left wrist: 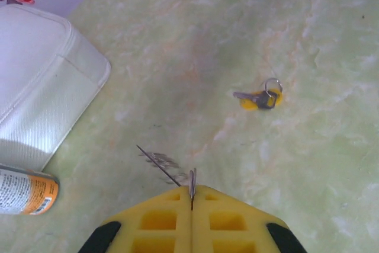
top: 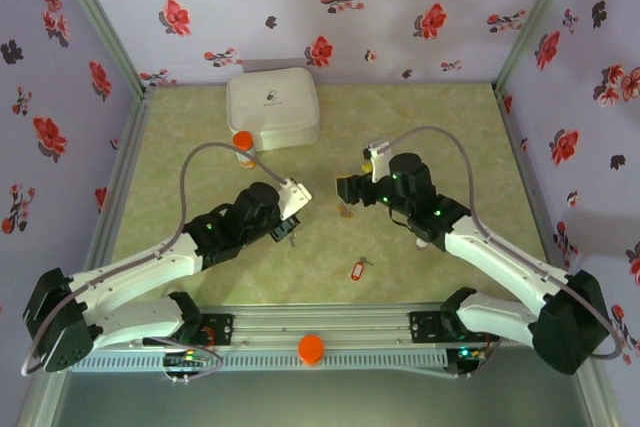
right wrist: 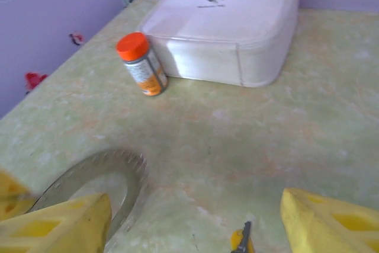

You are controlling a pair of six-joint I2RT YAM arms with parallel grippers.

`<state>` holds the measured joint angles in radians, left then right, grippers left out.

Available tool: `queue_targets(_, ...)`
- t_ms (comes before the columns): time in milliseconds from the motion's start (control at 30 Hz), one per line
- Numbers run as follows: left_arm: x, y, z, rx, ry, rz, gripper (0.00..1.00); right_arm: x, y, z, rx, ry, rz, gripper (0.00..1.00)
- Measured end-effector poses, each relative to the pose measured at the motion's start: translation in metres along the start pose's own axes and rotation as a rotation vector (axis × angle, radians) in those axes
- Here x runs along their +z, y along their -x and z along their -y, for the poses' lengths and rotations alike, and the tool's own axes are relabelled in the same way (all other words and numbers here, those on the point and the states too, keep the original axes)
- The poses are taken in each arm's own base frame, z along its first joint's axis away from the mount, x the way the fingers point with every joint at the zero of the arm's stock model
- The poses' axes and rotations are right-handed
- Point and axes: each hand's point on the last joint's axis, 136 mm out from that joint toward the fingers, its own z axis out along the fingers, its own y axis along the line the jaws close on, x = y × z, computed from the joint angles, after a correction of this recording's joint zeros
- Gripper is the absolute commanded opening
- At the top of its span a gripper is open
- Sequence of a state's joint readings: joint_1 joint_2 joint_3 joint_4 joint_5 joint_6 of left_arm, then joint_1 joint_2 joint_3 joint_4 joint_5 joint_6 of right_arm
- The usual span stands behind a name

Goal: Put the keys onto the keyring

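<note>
My left gripper point(left wrist: 192, 191) is shut on the keyring point(left wrist: 192, 177), whose thin metal edge sticks up from between the yellow fingers. The same keyring point(right wrist: 115, 176) looks like a blurred grey toothed loop beside my right gripper's left finger point(right wrist: 65, 226). The right gripper point(right wrist: 195, 229) is open and hovers well above the yellow-headed key point(right wrist: 241, 240), which lies on the table with nothing gripping it. From the left wrist this key point(left wrist: 260, 98) lies ahead and to the right. From above, the left gripper point(top: 288, 229) and right gripper point(top: 350, 190) face each other, and the red-tagged key point(top: 358, 268) lies nearer the front.
A white zip case point(top: 272, 107) sits at the back, with an orange-capped bottle point(top: 242, 144) standing in front of it. An orange cap point(top: 311, 348) rests on the front rail. Flowered walls close in the table on three sides.
</note>
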<state>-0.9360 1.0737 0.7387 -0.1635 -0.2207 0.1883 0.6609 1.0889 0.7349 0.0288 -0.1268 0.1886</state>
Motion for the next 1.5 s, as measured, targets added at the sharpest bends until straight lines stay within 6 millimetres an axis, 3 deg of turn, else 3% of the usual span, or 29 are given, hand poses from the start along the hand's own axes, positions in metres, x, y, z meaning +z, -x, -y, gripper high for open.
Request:
queue_targets(100,-0.003,0.010,-0.008,-0.041,-0.026,0.076,0.00,-0.004,-0.008,-0.012,-0.087,0.084,0.032,0.73)
queue_targets(300,-0.012,0.025,-0.007,-0.102,-0.169,0.272,0.00,-0.007,-0.037,-0.037,-0.291,0.245,0.077,0.59)
queue_targets(500,-0.019,0.026,0.012,-0.095,-0.320,0.398,0.00,-0.014,-0.027,-0.062,-0.430,0.365,0.164,0.50)
queue_targets(667,-0.031,0.043,0.027,-0.048,-0.422,0.512,0.00,-0.011,-0.036,-0.081,-0.481,0.465,0.156,0.45)
queue_targets(933,-0.039,0.054,0.040,0.003,-0.514,0.602,0.00,-0.009,-0.034,-0.089,-0.516,0.507,0.180,0.40)
queue_targets(1500,-0.038,0.052,0.047,0.041,-0.550,0.612,0.00,-0.019,-0.030,-0.110,-0.540,0.601,0.221,0.28)
